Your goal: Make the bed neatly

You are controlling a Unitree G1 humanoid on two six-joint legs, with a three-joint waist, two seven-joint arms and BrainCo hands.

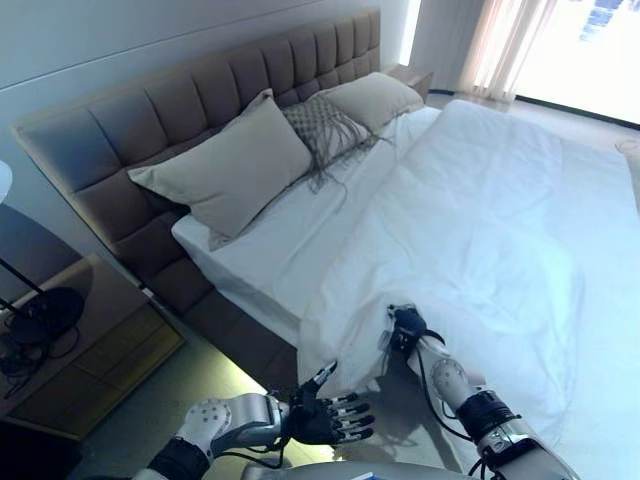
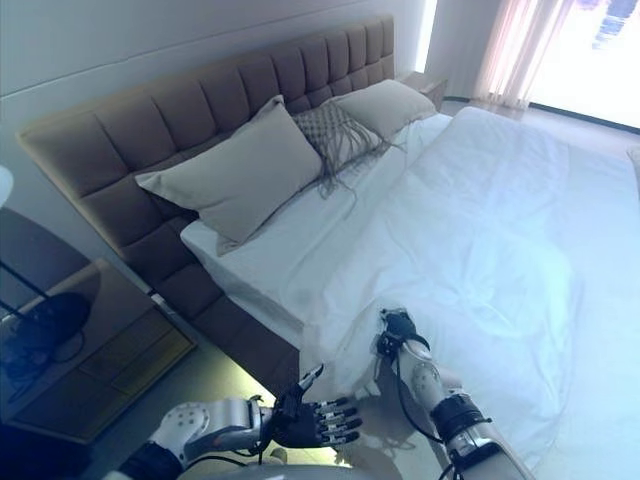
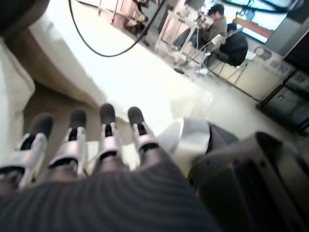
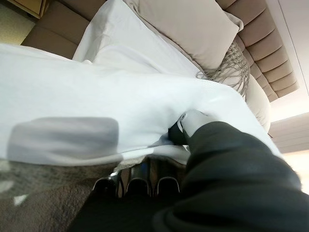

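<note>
A white duvet [image 1: 500, 220] covers most of the bed, and its near corner hangs over the bed's side. My right hand [image 1: 405, 330] is at that corner. In the right wrist view its fingers [image 4: 140, 184] lie under the duvet's edge with the thumb curled on top, pinching the cloth. My left hand [image 1: 320, 415] is held open with fingers spread, low beside the bed and apart from the duvet. A bare strip of white sheet [image 1: 290, 235] shows below the pillows. A large beige pillow [image 1: 235, 170], a fringed patterned cushion [image 1: 325, 125] and a second beige pillow [image 1: 375, 95] lean on the headboard [image 1: 150, 130].
A wooden nightstand [image 1: 80, 340] with a black lamp base [image 1: 45, 315] stands left of the bed. A second nightstand [image 1: 415, 75] is at the far side, by curtains [image 1: 510, 45]. Two people [image 3: 227, 34] sit at a table in the left wrist view.
</note>
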